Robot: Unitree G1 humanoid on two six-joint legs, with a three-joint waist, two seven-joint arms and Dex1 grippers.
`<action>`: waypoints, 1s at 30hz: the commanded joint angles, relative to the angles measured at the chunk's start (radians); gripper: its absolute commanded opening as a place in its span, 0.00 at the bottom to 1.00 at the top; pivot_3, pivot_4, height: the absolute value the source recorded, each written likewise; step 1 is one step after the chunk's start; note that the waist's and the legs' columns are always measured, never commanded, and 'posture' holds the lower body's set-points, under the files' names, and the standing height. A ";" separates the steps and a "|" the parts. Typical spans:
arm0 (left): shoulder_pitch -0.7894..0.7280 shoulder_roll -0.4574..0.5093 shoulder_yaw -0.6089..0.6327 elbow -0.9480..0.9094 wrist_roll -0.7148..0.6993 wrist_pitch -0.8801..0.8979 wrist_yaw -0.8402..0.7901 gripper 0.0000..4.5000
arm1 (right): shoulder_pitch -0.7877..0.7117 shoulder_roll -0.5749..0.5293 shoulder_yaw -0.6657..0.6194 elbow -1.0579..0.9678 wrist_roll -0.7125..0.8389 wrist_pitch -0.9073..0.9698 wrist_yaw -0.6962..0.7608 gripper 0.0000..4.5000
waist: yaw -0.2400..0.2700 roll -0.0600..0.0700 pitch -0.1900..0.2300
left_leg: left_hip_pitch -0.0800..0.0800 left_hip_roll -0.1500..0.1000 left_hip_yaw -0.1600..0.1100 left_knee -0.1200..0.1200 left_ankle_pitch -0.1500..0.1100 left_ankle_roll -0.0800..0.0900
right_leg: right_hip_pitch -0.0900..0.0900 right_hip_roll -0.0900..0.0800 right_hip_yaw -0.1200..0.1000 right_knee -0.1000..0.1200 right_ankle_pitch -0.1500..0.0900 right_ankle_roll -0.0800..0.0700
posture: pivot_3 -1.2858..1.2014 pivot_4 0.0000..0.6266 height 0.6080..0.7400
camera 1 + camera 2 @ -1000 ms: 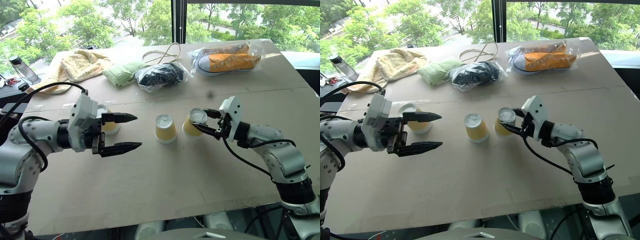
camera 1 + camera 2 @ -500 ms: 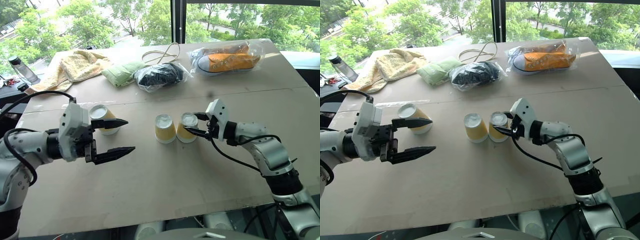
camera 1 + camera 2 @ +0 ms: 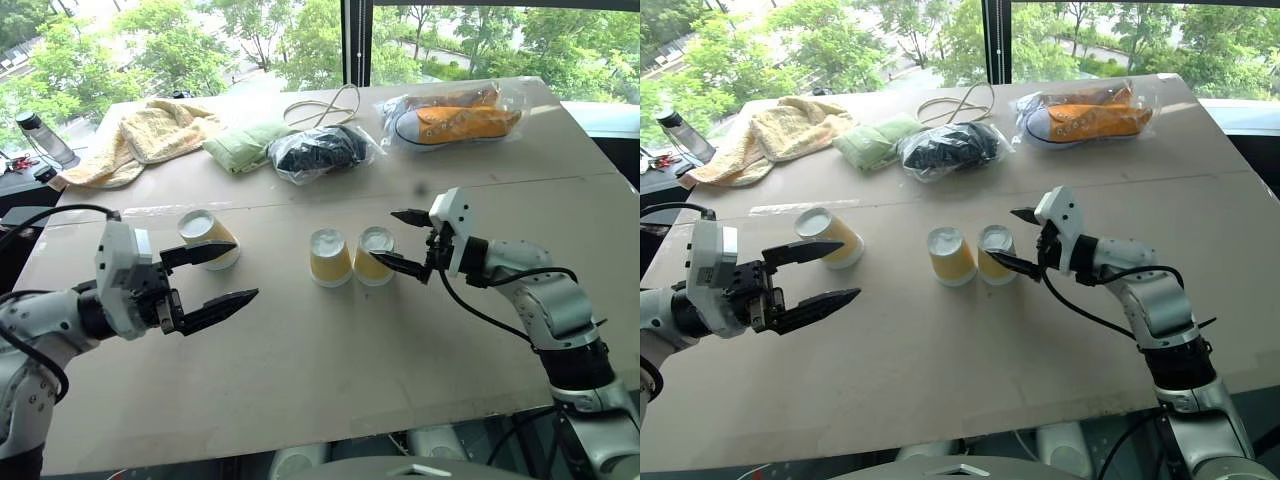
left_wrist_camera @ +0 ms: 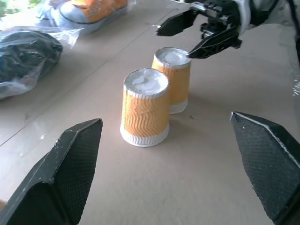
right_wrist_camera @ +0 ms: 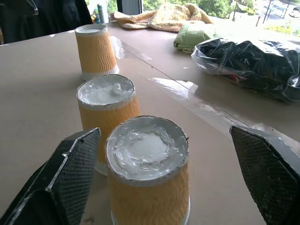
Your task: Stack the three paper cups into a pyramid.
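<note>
Third cup (image 3: 208,238): upside down, far-left, just beyond your left gripper (image 3: 208,277) | left nearer, spread wide, empty | right gripper (image 3: 401,241): parted, empty, beside base pair (image 3: 350,257)

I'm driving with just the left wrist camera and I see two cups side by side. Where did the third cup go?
Observer: The third cup stands upside down on the table, apart from the pair on the robot's left, right behind the left gripper.
Operator: Is the other gripper pinching a cup?
Observer: No. The right gripper has its jaws open on either side of the right-hand cup, with gaps on both sides.
Operator: What's way at the back on the left?
Observer: A yellow towel lies crumpled at the far left corner.
</note>
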 commanded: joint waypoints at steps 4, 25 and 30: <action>0.003 -0.218 0.037 0.021 0.169 -0.179 0.311 1.00 | 0.030 -0.080 -0.121 -0.065 0.131 -0.036 0.111 0.97 | 0.006 -0.001 -0.001 | 0.001 -0.001 0.000 0.001 0.000 0.001 | 0.001 -0.001 0.000 0.000 0.000 0.000 | 0.52 0.24 1.00; -0.225 -0.308 -0.138 0.448 0.391 -0.439 0.470 1.00 | 0.020 -0.131 -0.191 -0.015 0.291 -0.090 0.284 0.97 | 0.026 -0.002 -0.001 | 0.006 -0.001 0.000 0.001 -0.001 0.001 | 0.007 -0.001 -0.001 -0.001 0.000 0.000 | 0.52 0.24 1.00; -0.275 -0.296 -0.175 0.505 0.405 -0.449 0.460 1.00 | 0.047 -0.138 -0.195 -0.025 0.285 -0.104 0.272 0.97 | 0.024 -0.002 -0.001 | 0.006 -0.001 0.000 0.001 -0.001 0.001 | 0.007 -0.001 -0.001 -0.001 0.000 0.000 | 0.52 0.24 1.00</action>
